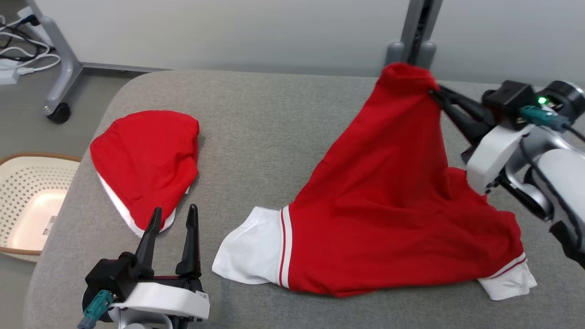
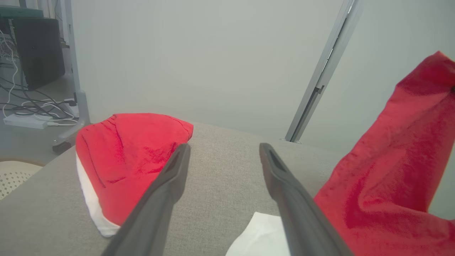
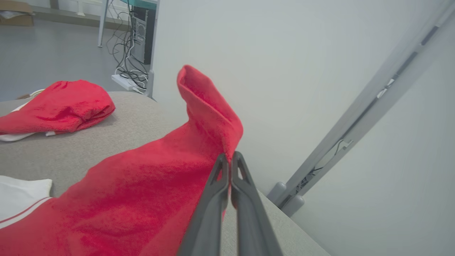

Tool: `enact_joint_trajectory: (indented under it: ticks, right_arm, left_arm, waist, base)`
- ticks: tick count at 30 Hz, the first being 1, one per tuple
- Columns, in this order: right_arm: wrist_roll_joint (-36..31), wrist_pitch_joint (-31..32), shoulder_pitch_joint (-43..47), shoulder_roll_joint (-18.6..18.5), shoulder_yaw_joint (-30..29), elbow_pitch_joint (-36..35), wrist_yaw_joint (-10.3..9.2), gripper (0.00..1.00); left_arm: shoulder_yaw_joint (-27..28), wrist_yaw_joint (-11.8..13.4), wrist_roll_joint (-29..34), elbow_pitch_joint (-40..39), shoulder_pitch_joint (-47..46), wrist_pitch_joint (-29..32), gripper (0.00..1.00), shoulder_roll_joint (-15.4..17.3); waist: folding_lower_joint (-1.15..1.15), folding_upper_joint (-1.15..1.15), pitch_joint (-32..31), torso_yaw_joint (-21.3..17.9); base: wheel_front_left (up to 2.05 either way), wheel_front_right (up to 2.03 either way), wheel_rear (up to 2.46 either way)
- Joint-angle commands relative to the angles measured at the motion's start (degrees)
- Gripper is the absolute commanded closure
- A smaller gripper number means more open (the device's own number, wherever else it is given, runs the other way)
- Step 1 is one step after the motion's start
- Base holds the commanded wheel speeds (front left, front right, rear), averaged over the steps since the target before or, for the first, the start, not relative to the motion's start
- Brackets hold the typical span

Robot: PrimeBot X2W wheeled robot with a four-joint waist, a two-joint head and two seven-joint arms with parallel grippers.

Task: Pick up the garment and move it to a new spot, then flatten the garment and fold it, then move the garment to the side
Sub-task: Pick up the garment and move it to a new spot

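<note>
The right gripper pinched the raised peak of the red garment; the left gripper hung spread just left of that garment's white sleeve.

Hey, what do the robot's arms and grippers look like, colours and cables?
The left gripper and right gripper each have two long dark tapering fingers on a black block, backed by a white shell. A teal plug sits at each wrist. The right one also shows a green light, a black cable and a pale grey forearm.
</note>
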Motion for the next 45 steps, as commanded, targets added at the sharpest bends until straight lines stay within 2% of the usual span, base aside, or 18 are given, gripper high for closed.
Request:
enact_joint_trajectory:
  ticks: [1,5,10,21,27,31,32,33,34,40,45]
  right_arm:
    - [-0.95,-0.7,1.63,-0.49,-3.49,1.23,-0.04,1.0]
    - [-1.68,-2.02,3.27,-0.9,-12.41,5.4,-0.04,1.0]
    - [-4.35,-4.03,1.96,-0.81,-18.63,11.47,-0.03,1.0]
    - [-9.57,-6.69,-8.23,-3.09,-21.46,21.39,-0.04,1.0]
    - [-12.45,-7.49,-12.74,-2.47,-23.99,27.52,-0.04,1.0]
    - [-13.64,-7.03,-14.49,-2.58,-25.7,34.02,-0.04,1.0]
    - [-13.98,-7.17,-14.6,-2.42,-26.08,35.44,-0.04,0.95]
    - [-13.93,-7.04,-14.05,-1.58,-26.13,36.77,-0.03,0.27]
    - [-12.84,-6.04,-13.05,-0.62,-26.19,38.17,-0.03,0.0]
    - [-8.71,-6.53,-10.21,0.5,-24.22,39.98,-0.04,0.0]
    - [-4.69,-7.94,-9.05,1.24,-23.06,38.69,-0.04,0.0]
  left_arm:
    - [0.51,-0.48,0.48,-0.03,-0.59,-0.01,0.0,0.2]
    - [0.66,-0.95,0.91,0.15,-1.6,-0.02,0.0,0.16]
    - [-0.13,-1.01,1.18,0.58,-3.32,-0.02,0.0,0.2]
    - [-2.08,-0.43,0.08,1.04,-4.97,-0.02,0.0,0.18]
    - [-2.8,-0.3,-0.5,0.76,-5.25,-0.01,0.0,0.17]
    - [-3.35,-0.24,-0.72,0.33,-5.78,-0.01,0.0,0.17]
    - [-3.48,-0.16,-0.82,0.26,-5.93,-0.01,0.0,0.17]
    - [-3.59,-0.11,-0.88,0.25,-6.03,-0.01,0.0,0.17]
    - [-3.7,-0.06,-0.92,0.25,-6.06,-0.01,0.0,0.18]
    - [-3.72,0.54,-0.47,0.49,-5.79,-0.01,0.0,0.17]
    - [-2.73,0.09,0.68,0.48,-5.52,-0.01,0.0,0.13]
  waist:
    - [0.0,0.0,-0.02,-2.9]
    - [0.0,0.0,0.96,-5.62]
    - [0.0,0.0,2.74,-7.09]
    - [0.0,0.0,5.42,-4.25]
    - [0.0,0.0,6.19,-2.63]
    - [0.0,0.0,7.03,-1.6]
    - [0.0,0.0,7.22,-1.44]
    - [0.0,0.0,7.31,-1.33]
    - [0.0,0.0,7.38,-1.25]
    - [0.0,0.0,6.74,-2.05]
    - [0.0,0.0,5.14,-4.97]
  base:
    - [0.0,0.0,0.0]
    - [0.0,0.0,0.0]
    - [0.0,0.0,0.0]
    - [0.0,0.0,0.0]
    - [0.0,0.0,0.0]
    - [0.0,0.0,0.0]
    - [0.0,0.0,0.0]
    - [0.0,0.0,0.0]
    - [0.0,0.0,0.0]
    - [0.0,0.0,0.0]
    - [0.0,0.0,0.0]
